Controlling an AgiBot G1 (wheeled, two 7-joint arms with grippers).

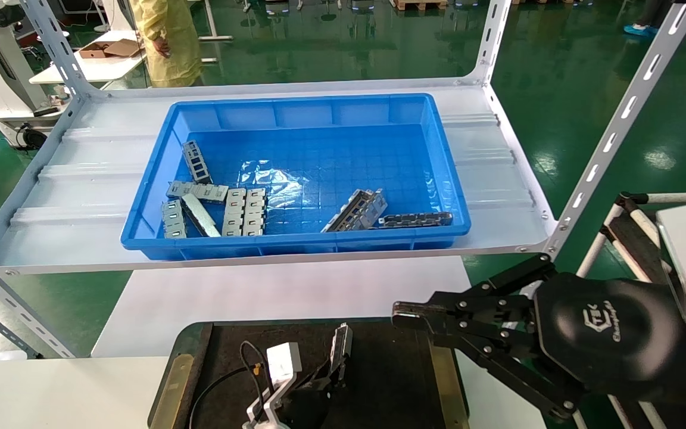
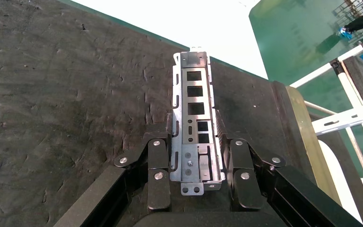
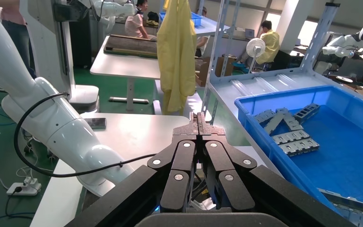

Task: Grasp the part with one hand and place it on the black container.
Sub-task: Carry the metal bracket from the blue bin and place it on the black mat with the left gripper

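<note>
One part [image 2: 192, 124] sits clamped between the left gripper [image 2: 196, 163] fingers, low in the centre of the head view, over the black container [image 2: 66, 109]. Released from a height or at a tilt, it may bounce or slide toward the brass-edged side. The right gripper [image 3: 199, 124], fingers pressed together on nothing, hangs at lower right; a swing inward could knock it.
</note>
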